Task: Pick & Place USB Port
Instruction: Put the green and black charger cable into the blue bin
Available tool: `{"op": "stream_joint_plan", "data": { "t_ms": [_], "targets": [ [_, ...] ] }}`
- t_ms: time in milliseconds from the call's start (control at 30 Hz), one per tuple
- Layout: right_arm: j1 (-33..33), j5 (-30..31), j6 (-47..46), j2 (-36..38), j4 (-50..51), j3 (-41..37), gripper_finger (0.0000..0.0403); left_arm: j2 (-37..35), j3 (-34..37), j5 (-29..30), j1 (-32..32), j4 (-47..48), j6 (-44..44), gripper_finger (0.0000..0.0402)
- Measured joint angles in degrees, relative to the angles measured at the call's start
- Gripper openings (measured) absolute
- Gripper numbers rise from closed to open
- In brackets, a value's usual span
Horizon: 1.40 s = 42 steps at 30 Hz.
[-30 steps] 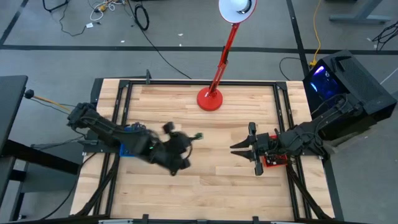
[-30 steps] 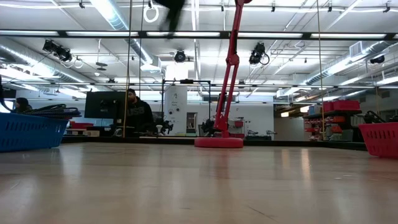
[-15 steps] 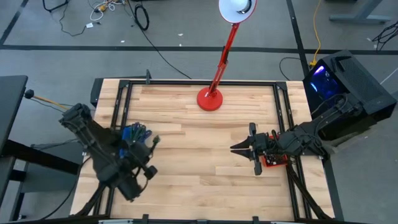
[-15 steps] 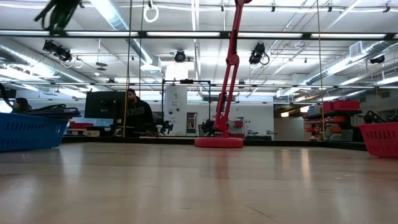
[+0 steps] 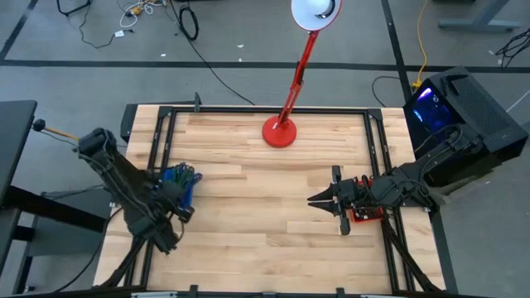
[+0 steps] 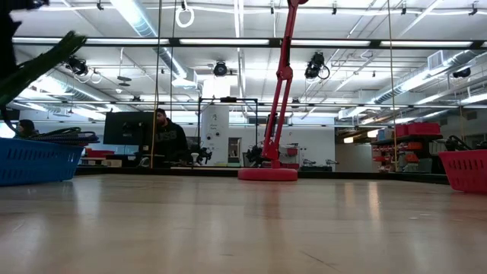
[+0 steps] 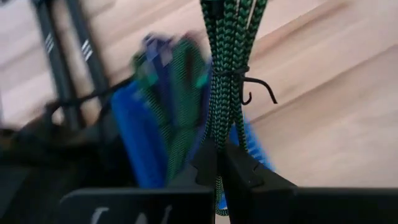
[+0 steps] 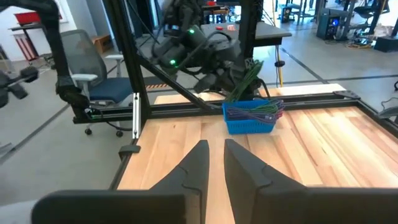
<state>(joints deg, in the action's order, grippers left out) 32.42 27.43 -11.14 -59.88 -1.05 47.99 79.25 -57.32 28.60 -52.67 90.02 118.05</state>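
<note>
A bundle of green braided USB cable (image 7: 230, 56), tied with a black twist tie (image 7: 247, 87), is in my left gripper (image 7: 219, 163), which is shut on it. The gripper (image 5: 180, 207) is at the table's left edge, beside the blue basket (image 5: 177, 177). The basket (image 7: 140, 146) holds more cables (image 7: 168, 74). The low view shows the bundle (image 6: 42, 67) slanting well above the blue basket (image 6: 38, 161). My right gripper (image 8: 215, 155) hovers near the right edge (image 5: 315, 199), its fingers a narrow gap apart with nothing between them. My left gripper pinches the green cable bundle at one end (image 7: 219, 149) between its two fingers. The fingers slant downward toward the blue basket, and the bundle sticks out crosswise to them, slanting upward. The bundle is lifted clear of the table and the basket.
A red desk lamp's round base (image 5: 279, 132) stands at the far middle of the table. A red basket (image 5: 364, 213) sits under the right arm at the right edge. Black frame rails (image 5: 157, 149) run along the table's sides. People sit in the room beyond (image 6: 169, 141).
My left gripper has swung from the table's middle toward the left edge and gone down, turning as it went. It has kept hold of the green cable bundle, which now hangs by the blue basket.
</note>
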Motion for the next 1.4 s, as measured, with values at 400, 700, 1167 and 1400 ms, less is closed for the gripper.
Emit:
{"op": "stream_joint_plan", "data": {
  "t_ms": [400, 700, 1167, 1400],
  "targets": [
    [0.0, 0.11, -0.42, 0.0, 0.26, 0.0, 0.0052, -15.85, 10.45, -4.35, 0.07, 0.04, 9.28, 0.0007],
    [0.0, 0.12, -0.4, -0.02, 1.08, 0.0, 0.0052, -16.03, 12.94, -9.84, 4.68, -4.51, 8.6, 0.0007],
    [0.02, 0.09, -0.52, -0.02, 1.19, 0.0, 0.0052, -15.5, 14.54, -10.84, 7.3, -5.28, 8.2, 0.0007],
    [0.04, 0.05, -0.46, -0.02, 1.19, 0.0, 0.0052, -15.5, 14.54, -11.18, 7.9, -6.18, 8.17, 0.0007]
  ]
}}
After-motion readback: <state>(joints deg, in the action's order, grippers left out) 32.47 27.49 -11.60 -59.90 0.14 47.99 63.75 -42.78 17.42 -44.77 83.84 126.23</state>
